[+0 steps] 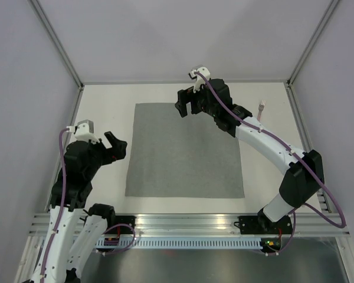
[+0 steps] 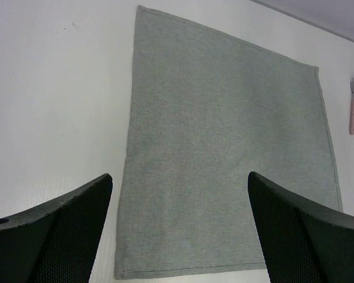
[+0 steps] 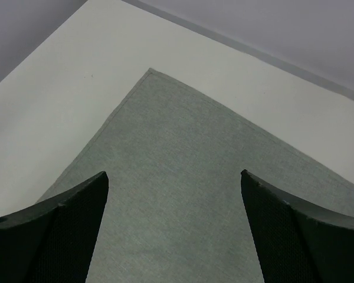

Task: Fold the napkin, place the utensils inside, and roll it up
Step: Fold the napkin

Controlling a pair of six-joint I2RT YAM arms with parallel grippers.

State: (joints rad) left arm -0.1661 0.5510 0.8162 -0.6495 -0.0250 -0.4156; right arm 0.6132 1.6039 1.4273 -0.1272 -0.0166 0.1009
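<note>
**Two empty robot hands poised over a flat grey napkin**

The napkin (image 1: 184, 150) lies spread flat and unfolded in the middle of the white bench (image 1: 106, 106). The right hand (image 1: 189, 104) hovers over its far edge, fingers spread wide, holding nothing. The left hand (image 1: 115, 146) hangs just beside its left edge, likewise spread and empty. A fork (image 1: 261, 109) lies on the bench to the right of the napkin, apart from it. No other utensil is visible. The cloth looks thin, light and limp, so it will likely sag and wrinkle when lifted. Pinching two corners of one hemmed edge, one per hand, seems the surest hold. The fork looks stiff, slender and probably slippery.
</note>
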